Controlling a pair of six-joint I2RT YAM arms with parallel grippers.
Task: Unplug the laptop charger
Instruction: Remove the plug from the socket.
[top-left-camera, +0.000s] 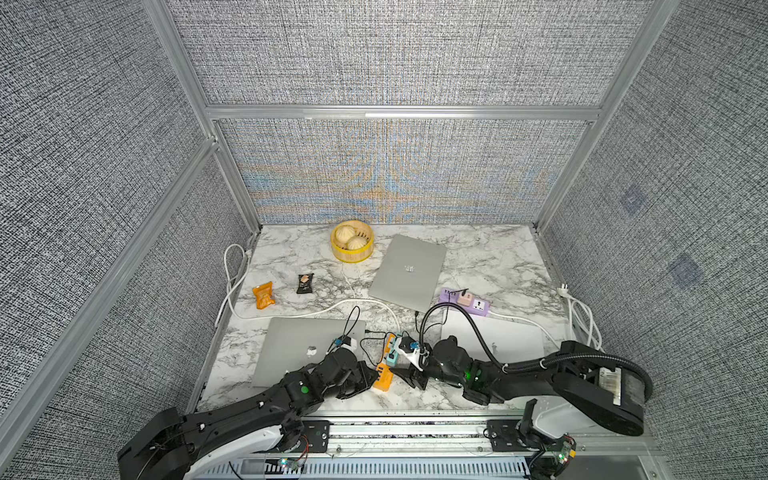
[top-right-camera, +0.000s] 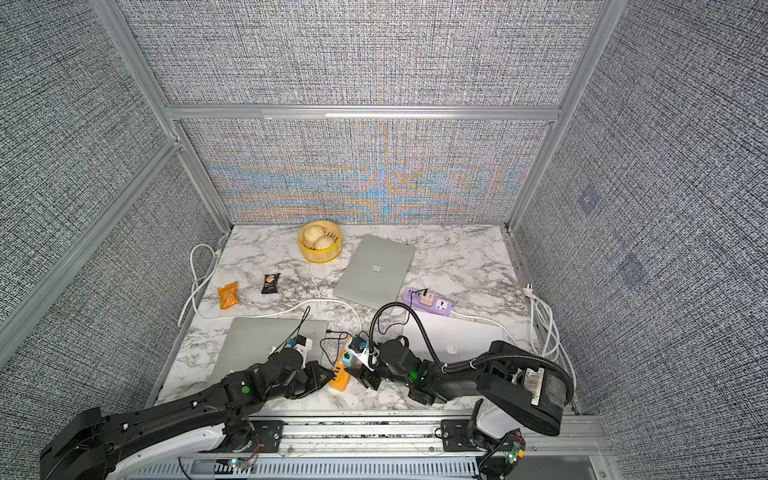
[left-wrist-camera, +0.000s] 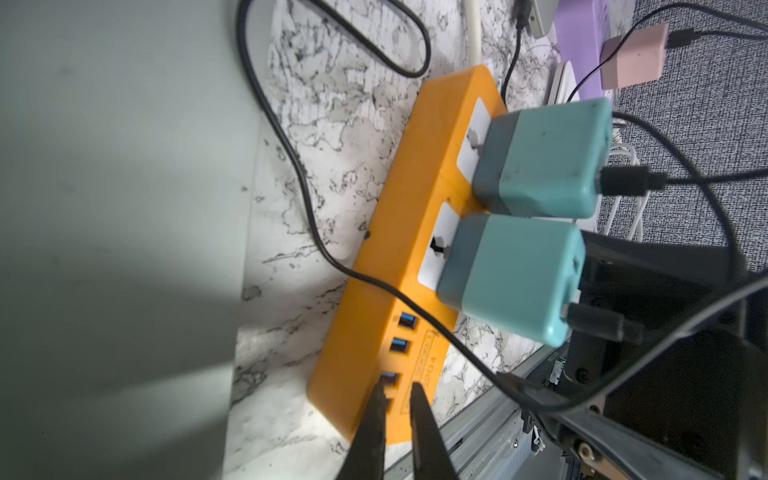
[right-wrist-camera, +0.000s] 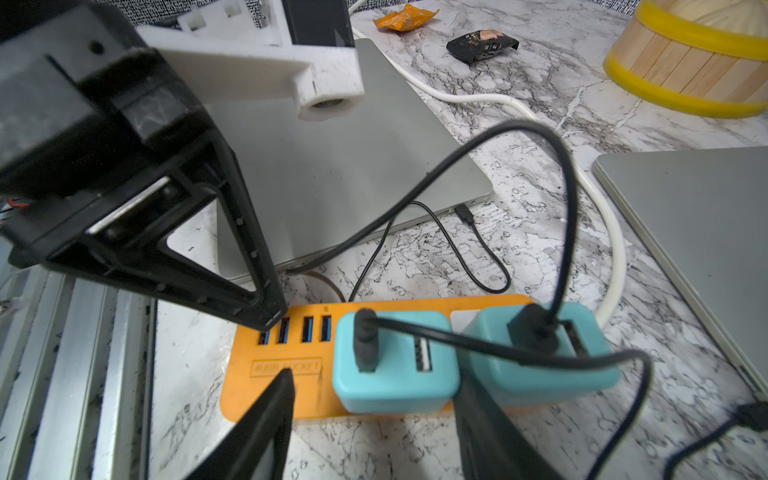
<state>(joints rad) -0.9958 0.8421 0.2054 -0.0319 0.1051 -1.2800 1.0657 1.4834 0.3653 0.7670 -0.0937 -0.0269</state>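
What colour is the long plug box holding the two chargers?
Orange. The plastic power strip shows best in the right wrist view.

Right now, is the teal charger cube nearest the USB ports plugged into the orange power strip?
Plugged in: the teal charger cube sits against a socket of the orange power strip.

Three laptops (top-left-camera: 409, 272), two teal chargers (right-wrist-camera: 395, 365), two power strips (right-wrist-camera: 270, 390), two snack packets (top-left-camera: 263, 295)

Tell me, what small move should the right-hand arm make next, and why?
Probably close the right gripper on the teal charger beside the USB ports: its open jaws straddle that charger, which sits plugged into the orange power strip, while the shut left gripper rests its tips on the strip's end, seemingly holding it down.
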